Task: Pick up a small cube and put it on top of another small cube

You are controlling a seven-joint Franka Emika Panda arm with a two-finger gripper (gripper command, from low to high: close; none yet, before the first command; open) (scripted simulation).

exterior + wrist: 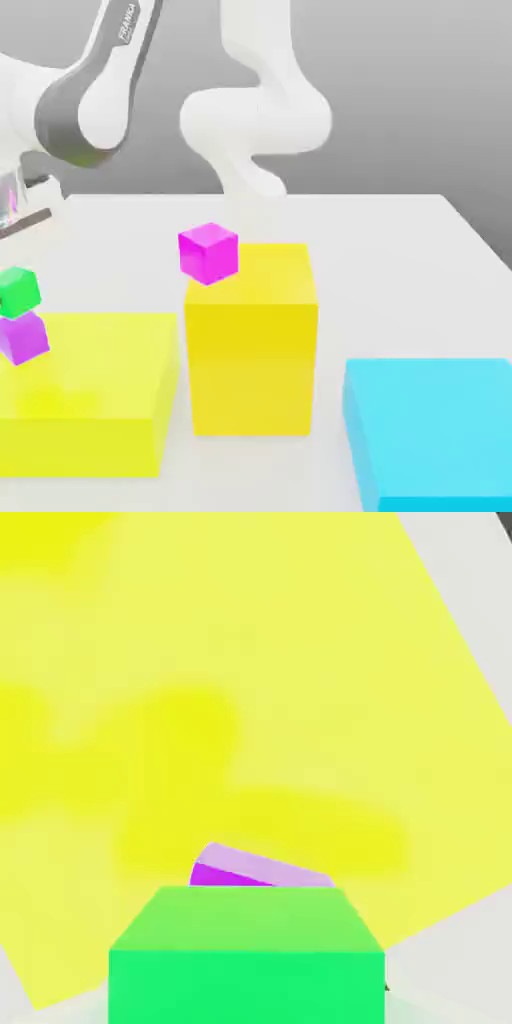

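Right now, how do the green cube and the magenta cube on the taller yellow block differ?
The green cube is smaller than the magenta cube. The green cube sits directly above a violet cube over the low yellow block; the magenta cube rests alone on the taller yellow block. Both are plain, single-colour cubes.

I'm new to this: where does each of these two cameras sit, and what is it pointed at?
Exterior view: off the arm, looking across the white table at the blocks; the white arm rises behind.
Hand view: mounted on the hand, looking onto the low yellow block past the green cube; no part of the arm is clearly visible.
Shared: green cube over the purple cube on the low yellow block.
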